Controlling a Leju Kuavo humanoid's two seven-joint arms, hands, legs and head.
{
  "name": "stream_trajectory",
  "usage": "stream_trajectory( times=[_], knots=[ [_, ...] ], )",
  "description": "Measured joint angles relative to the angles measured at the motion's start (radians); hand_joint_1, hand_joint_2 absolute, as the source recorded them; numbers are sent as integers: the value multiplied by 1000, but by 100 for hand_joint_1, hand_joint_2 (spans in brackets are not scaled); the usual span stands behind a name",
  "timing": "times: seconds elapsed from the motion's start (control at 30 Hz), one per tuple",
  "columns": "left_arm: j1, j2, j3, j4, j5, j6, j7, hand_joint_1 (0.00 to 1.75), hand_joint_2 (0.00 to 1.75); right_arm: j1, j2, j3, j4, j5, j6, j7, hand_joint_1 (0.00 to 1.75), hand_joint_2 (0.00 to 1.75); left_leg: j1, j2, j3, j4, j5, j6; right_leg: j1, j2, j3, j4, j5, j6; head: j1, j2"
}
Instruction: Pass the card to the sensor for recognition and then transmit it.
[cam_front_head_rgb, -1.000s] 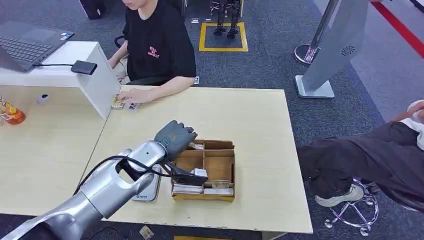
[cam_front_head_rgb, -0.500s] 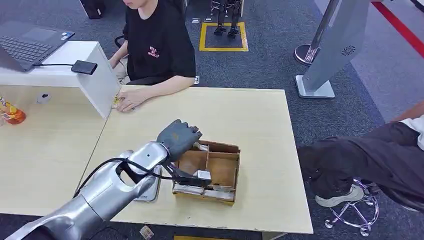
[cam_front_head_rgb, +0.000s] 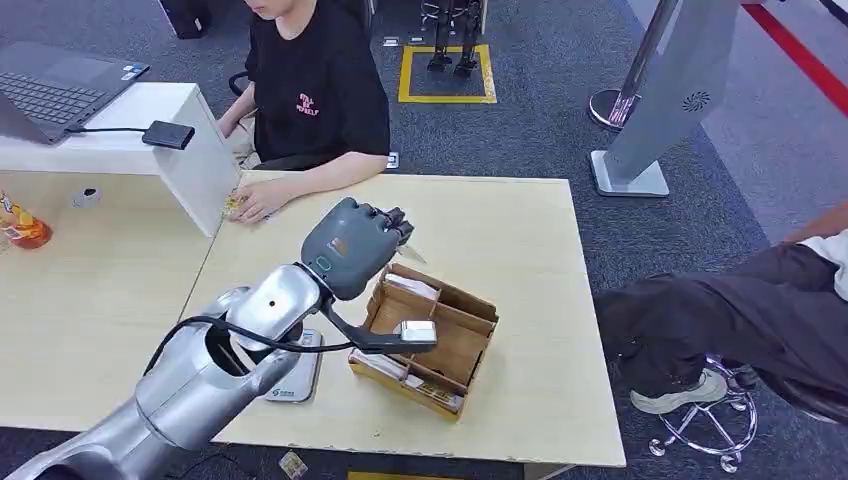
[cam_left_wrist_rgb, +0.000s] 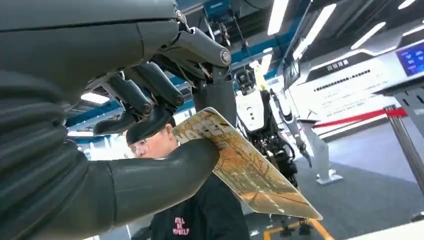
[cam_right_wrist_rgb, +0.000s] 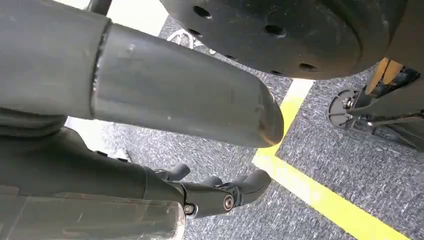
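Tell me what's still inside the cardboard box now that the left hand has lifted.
The cardboard box holds pale cards in its divided compartments, more along its near edge. The wrist camera bracket covers part of the middle. The left hand hovers above, holding a card.

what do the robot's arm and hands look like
The left arm is a rounded silver shell with a black cable looped alongside. Its left hand has a grey back, a thick grey thumb and darker fingers. The right hand shows the same grey thumb and dark fingers.

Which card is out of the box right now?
The yellowish printed card pinched in the left hand, raised above the cardboard box. The other cards lie in the box's compartments.
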Motion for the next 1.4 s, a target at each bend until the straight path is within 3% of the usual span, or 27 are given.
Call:
stream_trajectory(
  times=[0.3,0.47,0.7,0.87,1.13,1.4],
  knots=[
    [54,11,36,-46,-13,66,-9,175,175,1,8,-5,-12,3,2,1,0,0,0,0,0,0,0,0,0,0,0,0,0,0,0,0],
    [136,-37,117,-77,-25,165,6,175,175,1,15,-6,-19,11,2,4,0,0,0,0,0,0,0,0,0,0,0,0,0,0,0,0],
    [222,-136,303,-80,-60,280,10,175,175,2,28,-3,-24,28,2,14,0,0,0,0,0,0,0,0,0,0,0,0,0,0,0,0],
    [234,-191,475,-72,-113,335,-14,175,175,2,32,8,-23,48,-2,16,0,0,0,0,0,0,0,0,0,0,0,0,0,0,0,0],
    [234,-231,689,-6,-154,404,-32,175,175,2,33,26,-23,68,-9,14,0,0,0,0,0,0,0,0,0,0,0,0,0,0,0,0],
    [231,-237,770,40,-190,422,-32,175,175,3,34,40,-19,72,-10,12,0,0,0,0,0,0,0,0,0,0,0,0,0,0,0,0]
  ],
)
